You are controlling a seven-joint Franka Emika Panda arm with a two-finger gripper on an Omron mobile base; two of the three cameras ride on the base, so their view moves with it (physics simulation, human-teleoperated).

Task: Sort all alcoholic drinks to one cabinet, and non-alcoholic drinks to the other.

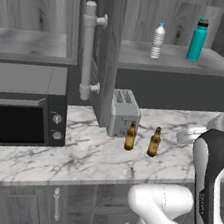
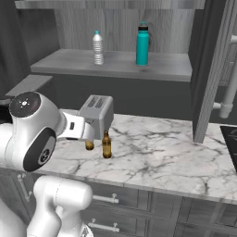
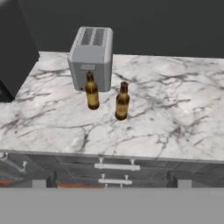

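Bottles: two slim amber-brown glass beer bottles (image 3: 122,101) upright on marble counter (image 3: 175,122), 12 o'clock from gripper.
Axis: vertical.
Gripper: jaws wide, empty.
Teal flask (image 1: 197,39): cabinet shelf.

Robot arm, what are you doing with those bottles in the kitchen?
The white robot arm is holding nothing right now; its gripper is open. Two small amber-brown glass beer bottles stand on the marble counter in front of the grey toaster. The teal flask and the clear ribbed water bottle already stand on a shelf of the open wall cabinet.
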